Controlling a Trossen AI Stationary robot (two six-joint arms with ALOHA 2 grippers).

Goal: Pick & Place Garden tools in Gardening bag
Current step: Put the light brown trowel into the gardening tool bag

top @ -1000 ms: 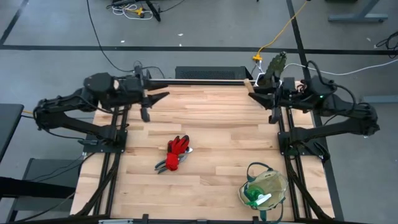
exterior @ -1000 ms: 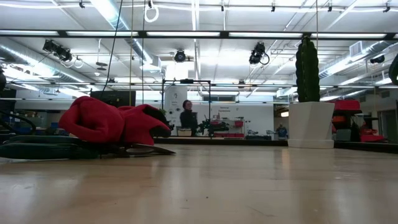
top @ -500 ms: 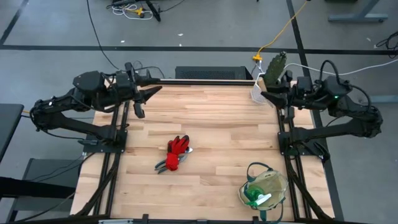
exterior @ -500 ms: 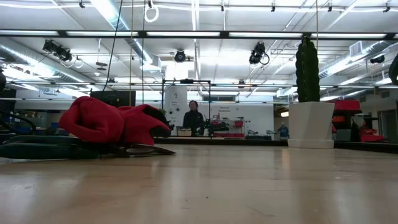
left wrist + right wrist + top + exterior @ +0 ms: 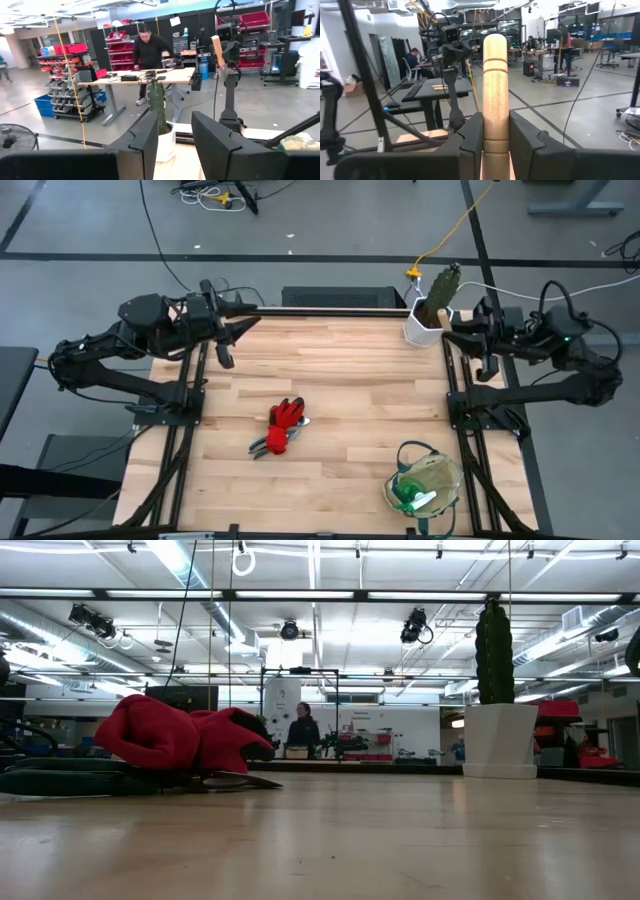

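Right gripper (image 5: 496,145): clamped on a wooden handle (image 5: 495,90), which stands upright between the two dark fingers in the right wrist view; the metal end of the tool is not visible, so the item is recorded as the wooden-handled trowel by its handle only. In the high view this gripper (image 5: 452,332) sits at the upper right of the frame, at the desk's far right edge, just beside the cactus in its white pot (image 5: 428,320).

Left gripper (image 5: 172,150): fingers apart with a clear gap, nothing between them. In the high view it (image 5: 240,332) is at the upper left of the frame, over the desk's far left corner.

Remaining task items: red gloves (image 5: 288,416) lie in a small heap with the dark-handled pruners (image 5: 268,442) at centre frame on the desk (image 5: 350,380), well apart from both grippers. The gardening bag (image 5: 428,485) stands at the lower right of the frame, with a green-and-white spray bottle (image 5: 410,496) inside it.

Change from the earlier frames: the right arm has drawn back toward the right edge, exposing the cactus pot it previously covered. The left arm pulled back to the left earlier and has since held position. Gloves, pruners and bag are unmoved.
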